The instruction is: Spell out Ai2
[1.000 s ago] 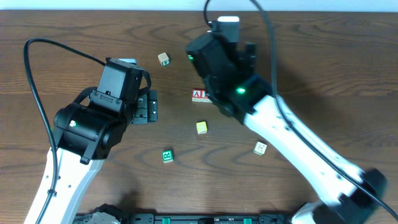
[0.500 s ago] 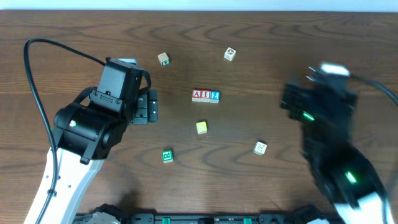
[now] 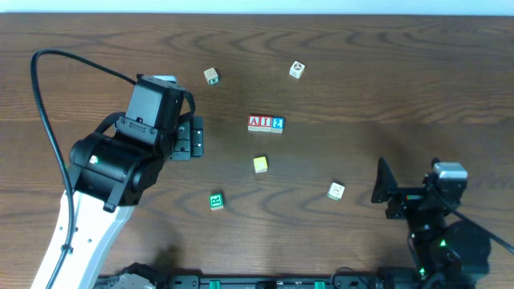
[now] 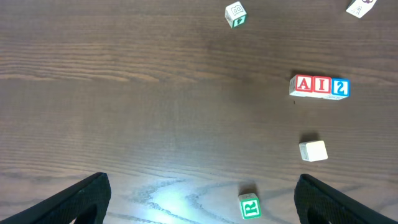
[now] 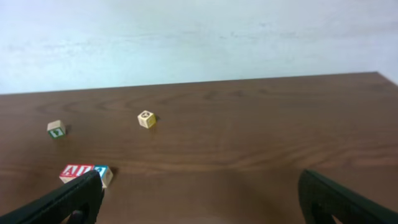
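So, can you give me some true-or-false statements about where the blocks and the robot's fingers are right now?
1. The A, I and 2 blocks sit side by side in one row. True.
2. The left fingers grip a block. False: they are open and empty.
3. The yellow block is stacked on the row. False: it lies on the table, apart.
4. The green block lies alone on the table. True.

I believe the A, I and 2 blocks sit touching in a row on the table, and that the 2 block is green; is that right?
Not quite: the 2 block is blue, not green, as the left wrist view shows. The A block and I block do sit touching in a row with it on the table.
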`<state>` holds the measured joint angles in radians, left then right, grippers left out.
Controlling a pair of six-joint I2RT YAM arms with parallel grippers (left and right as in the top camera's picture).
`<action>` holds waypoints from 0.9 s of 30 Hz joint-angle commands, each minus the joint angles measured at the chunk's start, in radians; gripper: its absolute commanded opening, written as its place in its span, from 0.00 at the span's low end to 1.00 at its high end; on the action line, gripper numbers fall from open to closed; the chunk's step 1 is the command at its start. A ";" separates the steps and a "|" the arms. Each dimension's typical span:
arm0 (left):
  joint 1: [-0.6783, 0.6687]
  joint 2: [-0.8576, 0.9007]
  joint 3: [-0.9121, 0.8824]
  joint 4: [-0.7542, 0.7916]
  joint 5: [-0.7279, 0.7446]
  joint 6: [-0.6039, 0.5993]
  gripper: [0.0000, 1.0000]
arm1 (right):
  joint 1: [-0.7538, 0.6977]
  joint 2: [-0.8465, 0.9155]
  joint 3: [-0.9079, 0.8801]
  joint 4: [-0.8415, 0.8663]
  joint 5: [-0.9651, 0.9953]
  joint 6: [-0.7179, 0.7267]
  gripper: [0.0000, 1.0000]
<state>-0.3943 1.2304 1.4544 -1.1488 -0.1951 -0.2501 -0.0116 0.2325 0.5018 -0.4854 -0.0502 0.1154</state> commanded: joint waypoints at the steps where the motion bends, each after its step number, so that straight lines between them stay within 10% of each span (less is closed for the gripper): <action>1: 0.002 -0.001 0.007 -0.003 -0.015 0.000 0.95 | -0.013 -0.021 -0.082 -0.004 -0.033 0.056 0.99; 27: 0.001 -0.001 0.007 -0.003 -0.015 0.000 0.95 | -0.048 -0.022 -0.440 0.280 0.081 -0.061 0.99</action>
<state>-0.3943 1.2304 1.4544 -1.1488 -0.1951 -0.2501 -0.0505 0.2157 0.0826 -0.2180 -0.0261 0.0669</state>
